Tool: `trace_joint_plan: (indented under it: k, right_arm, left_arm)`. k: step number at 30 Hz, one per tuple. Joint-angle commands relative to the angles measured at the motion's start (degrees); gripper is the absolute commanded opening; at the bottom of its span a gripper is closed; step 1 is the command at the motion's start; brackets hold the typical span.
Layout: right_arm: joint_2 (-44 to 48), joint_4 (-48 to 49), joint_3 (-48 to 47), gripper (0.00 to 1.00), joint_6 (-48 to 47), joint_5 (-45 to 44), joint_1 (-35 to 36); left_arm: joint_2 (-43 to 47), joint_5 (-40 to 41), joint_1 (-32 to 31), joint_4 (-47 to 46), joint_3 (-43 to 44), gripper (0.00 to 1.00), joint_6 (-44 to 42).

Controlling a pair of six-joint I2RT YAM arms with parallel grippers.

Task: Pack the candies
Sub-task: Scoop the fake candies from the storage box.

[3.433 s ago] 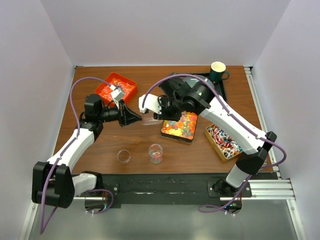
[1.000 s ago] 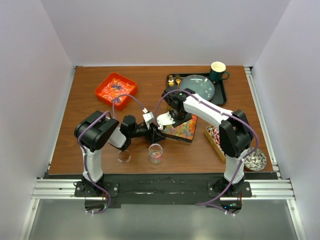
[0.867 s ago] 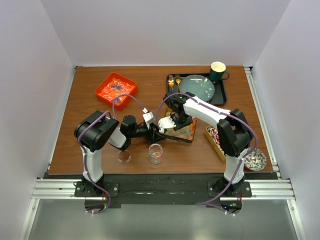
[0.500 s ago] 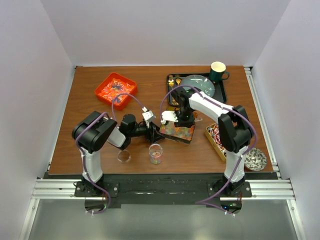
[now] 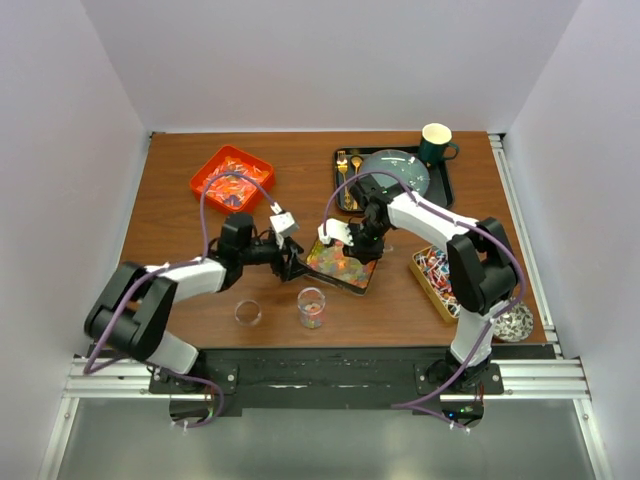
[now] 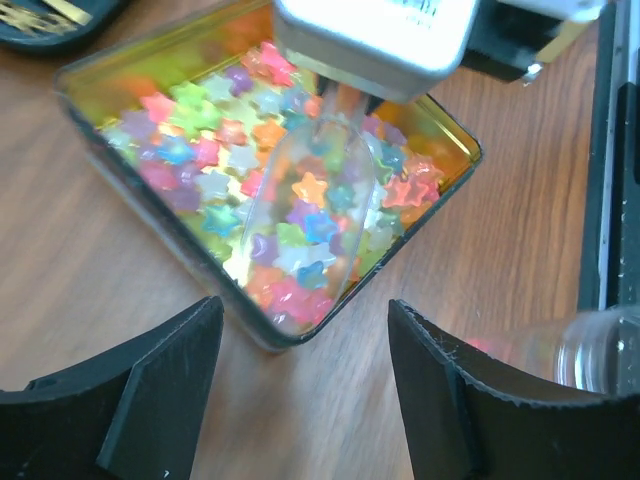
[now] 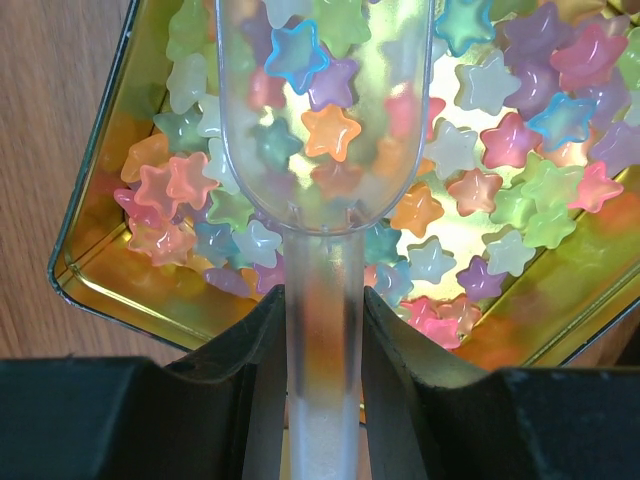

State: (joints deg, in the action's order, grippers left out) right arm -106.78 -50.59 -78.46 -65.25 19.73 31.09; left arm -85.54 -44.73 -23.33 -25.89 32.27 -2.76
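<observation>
The right fingers point(image 7: 240, 385) are clamping tight on the flat handle of a clear plastic scoop point(image 7: 322, 140), one dark pad pressing on each side. The scoop's bowl is lying down among the candies point(image 7: 510, 140), and several are sitting inside it. These candies are showing as little translucent stars, glossy, in pink, orange, blue, green, purple and milky white, and they are filling a rectangular tin point(image 7: 90, 275) whose gold inside is shining up between them. The left fingers point(image 6: 150, 390) are standing wide apart with nothing between them, hovering over the bench point(image 5: 180, 285) just short of the tin's near corner. A small clear jar point(image 5: 311, 307) is standing on the bench just in front of the tin, with a few coloured pieces showing in it. Further out, a second gold tin point(image 5: 416, 268) on the right is holding red, white and blue wrapped pieces. Dark print is showing on the white housing point(image 6: 375, 35) above the scoop, but it is cropped and I cannot read it.
</observation>
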Motion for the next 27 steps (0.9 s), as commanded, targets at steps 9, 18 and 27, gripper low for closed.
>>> trace_joint_plan:
  k: [9,18,27]
  right_arm:
    - [6.1,4.4,3.2,0.00,1.9,6.2,-2.5]
    - [11.9,7.7,7.6,0.00,5.4,8.2,-6.1]
    - [26.9,24.6,20.9,0.00,21.5,10.2,-7.1]
  left_arm:
    - [14.7,-2.6,13.6,31.3,6.7,0.72,-13.5]
    - [17.2,-0.4,16.9,31.5,8.7,0.72,-11.4]
    - [16.2,1.5,19.4,31.9,9.7,0.73,-12.3]
